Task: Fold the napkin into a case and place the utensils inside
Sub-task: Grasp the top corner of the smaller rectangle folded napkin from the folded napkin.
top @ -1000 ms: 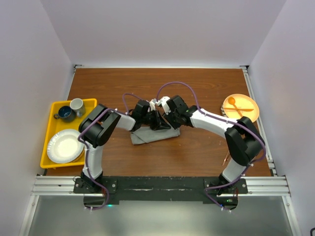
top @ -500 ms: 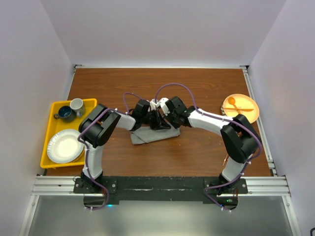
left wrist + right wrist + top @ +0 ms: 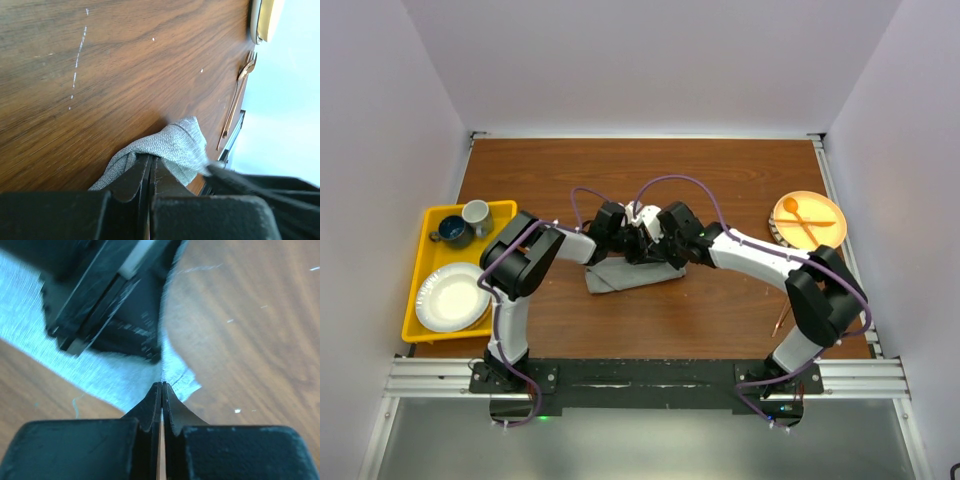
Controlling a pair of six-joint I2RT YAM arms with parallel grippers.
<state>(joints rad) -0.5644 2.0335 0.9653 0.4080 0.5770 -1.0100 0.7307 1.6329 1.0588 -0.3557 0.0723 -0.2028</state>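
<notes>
The napkin [image 3: 620, 276] lies as a folded light-grey strip on the brown table, its right end lifted. My left gripper [image 3: 640, 247] is shut on a raised fold of that cloth [image 3: 177, 144], which bunches over its tips [image 3: 150, 158]. My right gripper [image 3: 658, 251] meets it tip to tip and is shut on the cloth's edge [image 3: 176, 371], where a thin ridge runs into its closed jaws [image 3: 161, 384]. The left gripper's fingers [image 3: 100, 305] fill the upper left of the right wrist view. The copper utensils [image 3: 781, 320] lie near the right arm's base, a fork [image 3: 239, 90] among them.
A yellow tray [image 3: 507, 208] at the left holds two cups [image 3: 477, 215] and a white plate [image 3: 452, 297]. An orange plate [image 3: 830, 228] with an orange spoon [image 3: 796, 213] sits at the right edge. White walls close in the table's sides and back.
My right gripper has closed and slid a little toward me against the left gripper at the napkin's raised end. The right elbow has swung outward. The left gripper stayed shut in place.
</notes>
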